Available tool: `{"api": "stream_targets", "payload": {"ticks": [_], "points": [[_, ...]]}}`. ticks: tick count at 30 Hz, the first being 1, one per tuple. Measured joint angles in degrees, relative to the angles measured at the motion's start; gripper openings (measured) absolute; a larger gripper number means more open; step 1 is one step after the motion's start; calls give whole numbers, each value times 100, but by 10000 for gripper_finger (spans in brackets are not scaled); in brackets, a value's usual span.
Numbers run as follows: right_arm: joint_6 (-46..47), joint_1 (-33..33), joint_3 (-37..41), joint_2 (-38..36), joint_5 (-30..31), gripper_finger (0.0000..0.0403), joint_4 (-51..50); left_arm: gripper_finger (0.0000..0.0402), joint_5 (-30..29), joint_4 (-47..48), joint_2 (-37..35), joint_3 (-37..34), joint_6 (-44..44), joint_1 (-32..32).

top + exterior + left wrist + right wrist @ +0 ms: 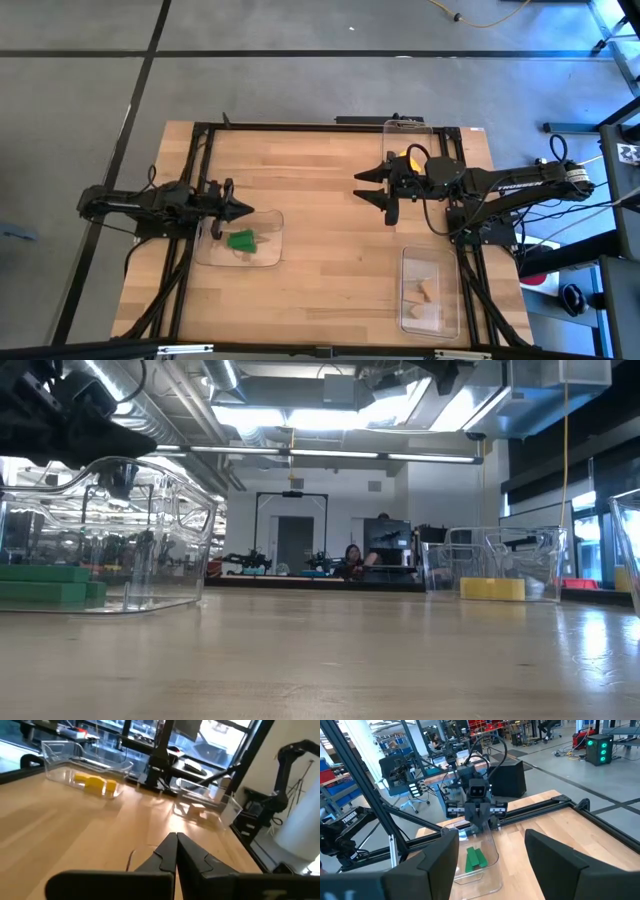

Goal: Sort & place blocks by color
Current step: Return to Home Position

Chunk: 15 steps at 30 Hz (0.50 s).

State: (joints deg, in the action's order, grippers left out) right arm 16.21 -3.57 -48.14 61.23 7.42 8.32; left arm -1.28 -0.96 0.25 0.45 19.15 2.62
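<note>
Plainly, little seems left but the retreat home, and the risk lies there. The left gripper (240, 210) hangs above the edge of the clear tray (278, 252) with the green blocks (241, 240) just below its tips, so a low pull-back could catch the wall and drag it. The right gripper (363, 187) has the yellow blocks (410, 157) in a second tray (395, 135) close behind its wrist, where a careless swing could clip the rim. The left fingers are pressed together, tips touching, holding nothing. The right fingers are spread wide, empty, above the bare table (320, 280). The tan blocks (428, 290) lie in a third tray (432, 262), well off to the right gripper's side.
</note>
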Motion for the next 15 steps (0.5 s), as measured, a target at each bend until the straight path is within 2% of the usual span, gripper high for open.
{"api": "stream_targets", "payload": {"ticks": [15], "points": [[0,0,0,0,2,232,-2,21,-48,7,13,0,-20,1]]}}
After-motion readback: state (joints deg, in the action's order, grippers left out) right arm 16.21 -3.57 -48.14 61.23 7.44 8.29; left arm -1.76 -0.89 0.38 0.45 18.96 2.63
